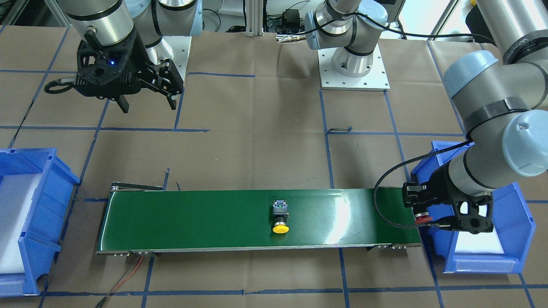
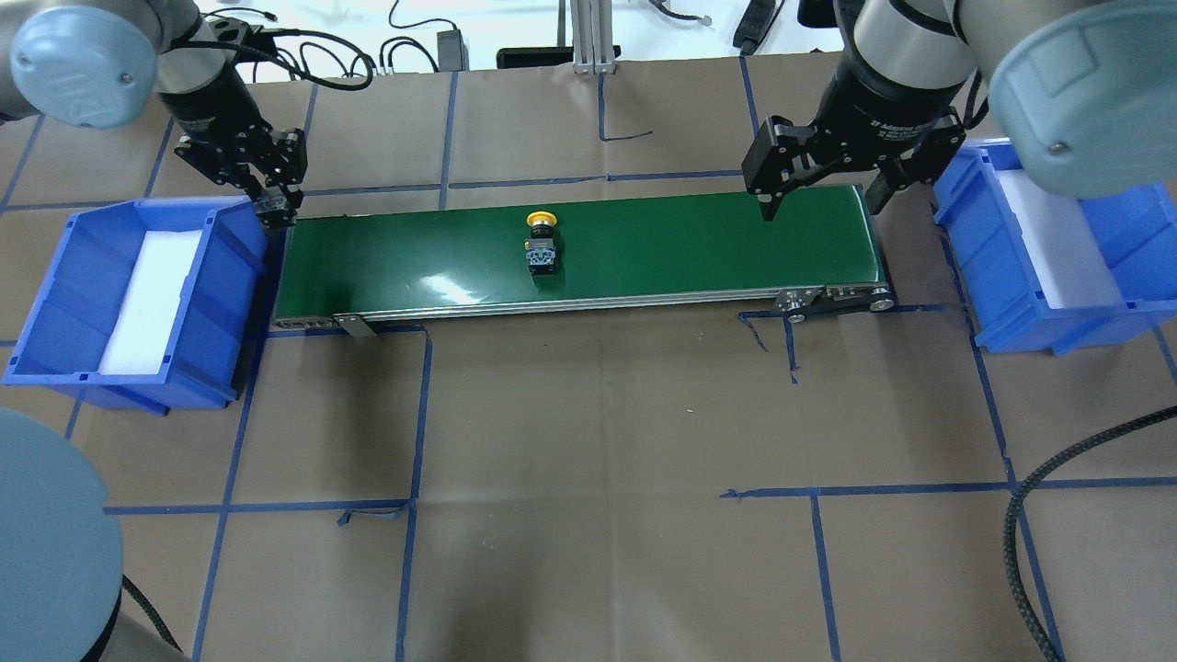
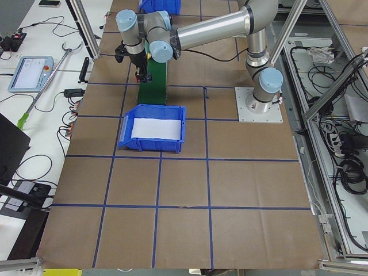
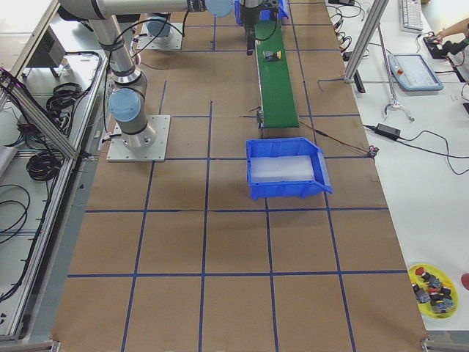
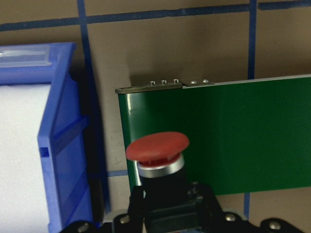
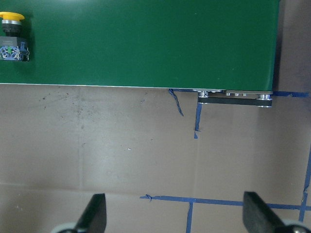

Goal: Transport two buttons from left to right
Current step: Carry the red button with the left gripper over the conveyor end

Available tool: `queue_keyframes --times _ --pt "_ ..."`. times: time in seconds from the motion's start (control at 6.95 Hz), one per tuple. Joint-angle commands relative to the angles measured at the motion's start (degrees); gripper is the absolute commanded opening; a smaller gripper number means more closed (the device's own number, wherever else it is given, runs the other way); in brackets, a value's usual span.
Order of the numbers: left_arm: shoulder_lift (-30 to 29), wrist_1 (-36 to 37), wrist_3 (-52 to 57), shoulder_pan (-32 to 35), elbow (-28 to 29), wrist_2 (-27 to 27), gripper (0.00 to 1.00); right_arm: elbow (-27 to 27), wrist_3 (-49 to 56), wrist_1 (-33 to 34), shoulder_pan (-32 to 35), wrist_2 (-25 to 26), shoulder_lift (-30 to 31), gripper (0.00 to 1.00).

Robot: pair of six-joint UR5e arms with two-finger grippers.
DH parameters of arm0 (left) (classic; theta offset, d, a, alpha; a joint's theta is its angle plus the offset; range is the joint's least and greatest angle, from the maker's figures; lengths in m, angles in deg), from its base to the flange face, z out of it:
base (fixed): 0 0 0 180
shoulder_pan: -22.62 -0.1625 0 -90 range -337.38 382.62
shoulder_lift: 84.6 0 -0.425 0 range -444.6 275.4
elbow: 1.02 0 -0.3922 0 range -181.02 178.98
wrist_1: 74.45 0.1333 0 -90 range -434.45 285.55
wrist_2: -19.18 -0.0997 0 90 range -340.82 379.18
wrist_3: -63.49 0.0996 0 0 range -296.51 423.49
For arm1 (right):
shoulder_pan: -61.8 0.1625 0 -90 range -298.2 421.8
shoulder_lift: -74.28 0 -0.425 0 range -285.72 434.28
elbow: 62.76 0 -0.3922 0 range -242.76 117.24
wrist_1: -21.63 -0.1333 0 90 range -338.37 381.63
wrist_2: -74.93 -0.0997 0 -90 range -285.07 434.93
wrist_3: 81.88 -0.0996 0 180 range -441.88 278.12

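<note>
The yellow-capped button [image 1: 280, 219] lies on its side near the middle of the green conveyor belt [image 1: 192, 218]. It also shows in the overhead view [image 2: 541, 241] and at the top left of the right wrist view [image 6: 12, 34]. My left gripper [image 1: 421, 214] is shut on the red-capped button [image 5: 158, 145], holding it by its black neck over the belt's left end, beside the left bin. My right gripper [image 2: 820, 198] is open and empty, above the table beside the belt's right end; its fingers [image 6: 95, 216] frame bare paper.
A blue bin [image 2: 55, 313] with a white foam liner stands off the belt's left end, and another blue bin [image 2: 1011, 308] off its right end. Brown paper with a blue tape grid covers the table. A black cable [image 1: 385, 214] loops over the belt near my left gripper.
</note>
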Motion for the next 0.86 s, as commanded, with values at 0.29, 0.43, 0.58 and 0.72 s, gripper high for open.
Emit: queue_keyframes --times 0.29,0.43,0.58,0.72 --pt "-0.6 14.2 0.1 0.9 -11.2 0.1 0.01 -0.1 -0.1 2.8 0.0 0.0 -2.1 1.00" --pt "-0.8 15.4 0.1 1.8 -11.6 0.0 0.01 -0.1 -0.1 4.4 0.0 -0.1 -2.6 1.00" --pt "-1.2 16.1 -0.3 2.4 -11.6 -0.2 0.01 -0.1 -0.1 8.9 0.0 0.0 -3.8 1.00" --pt "-1.2 16.2 -0.4 2.5 -11.8 -0.2 0.07 -0.1 0.0 11.1 -0.1 0.4 -5.1 1.00"
